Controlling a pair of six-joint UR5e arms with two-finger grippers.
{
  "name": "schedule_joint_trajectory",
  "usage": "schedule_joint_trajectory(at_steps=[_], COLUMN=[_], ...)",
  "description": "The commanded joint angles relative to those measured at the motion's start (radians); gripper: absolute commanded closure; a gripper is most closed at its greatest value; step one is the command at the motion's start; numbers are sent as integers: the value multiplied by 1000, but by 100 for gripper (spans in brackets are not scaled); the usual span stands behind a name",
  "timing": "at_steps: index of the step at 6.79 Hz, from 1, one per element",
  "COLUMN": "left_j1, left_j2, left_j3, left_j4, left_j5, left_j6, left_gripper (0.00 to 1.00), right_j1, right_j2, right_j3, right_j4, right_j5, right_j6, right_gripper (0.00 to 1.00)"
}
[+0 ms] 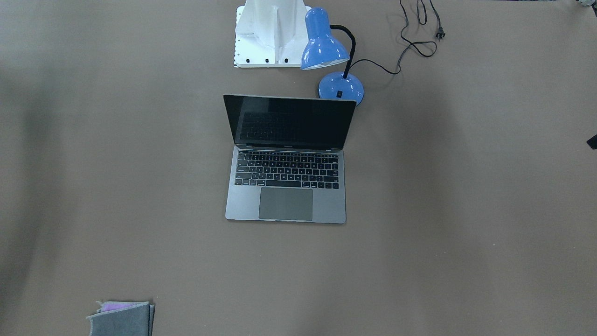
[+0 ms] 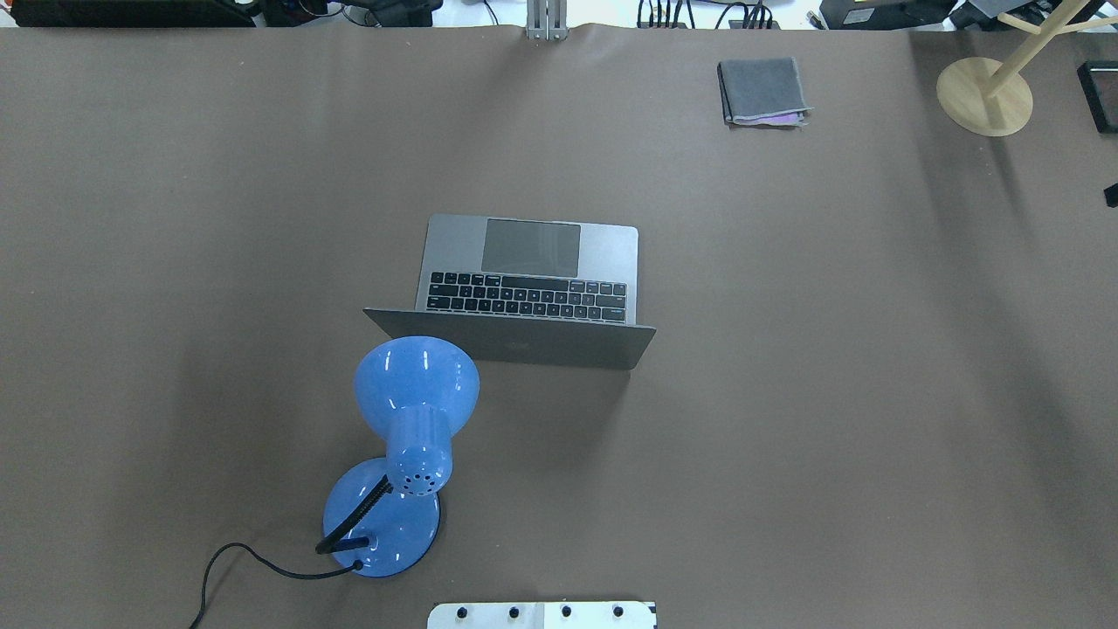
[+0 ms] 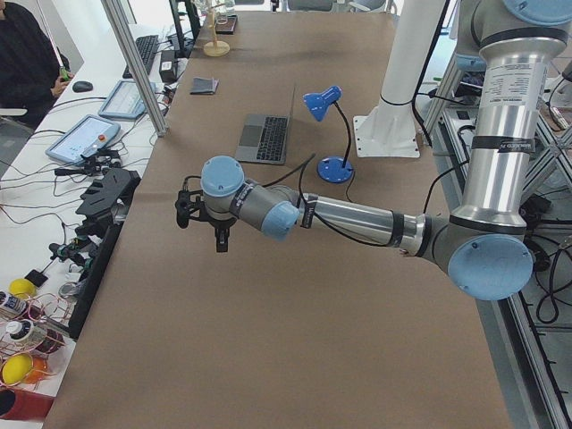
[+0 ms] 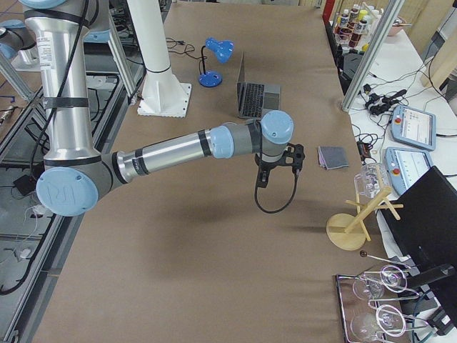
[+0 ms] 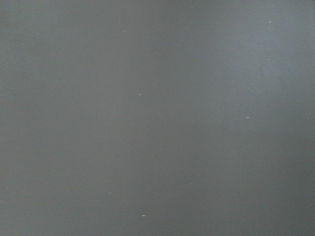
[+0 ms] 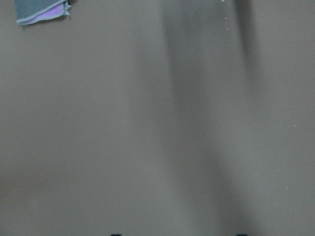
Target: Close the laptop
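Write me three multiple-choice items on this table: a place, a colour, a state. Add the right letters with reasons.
1. Where does the lamp stand relative to the laptop?
A. behind its lid, on the robot's side
B. in front of its trackpad
C. on its keyboard

2. What colour is the lamp?
A. red
B. blue
C. white

3. In what state is the laptop?
A. shut flat
B. open, screen dark
C. open, screen lit

Answers: 1 A, the overhead view shows it behind the lid's back; 2 B, shade and base are both blue; 3 B, the lid stands up and the screen is black.
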Motion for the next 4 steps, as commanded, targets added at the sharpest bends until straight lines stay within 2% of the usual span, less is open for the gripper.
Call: schedule_joint_trajectory(at_steps=[1,2,4], left_j1=[176,247,399], left_j2=[-107,-120,-179], left_j3=[-11,-21,-24], left_j4=[-20,-86,-178], left_j5=[-18,-20,-14], left_j6=[-209,-286,-442], left_gripper=[100,100,100], right_j1=[-124,-168,-283], right_j2=[78,80,114], right_j3=[30,66,94], right_j4=[14,22,57], right_j5=[75,108,126], right_j6=[184,194,218], right_gripper=[62,97,100])
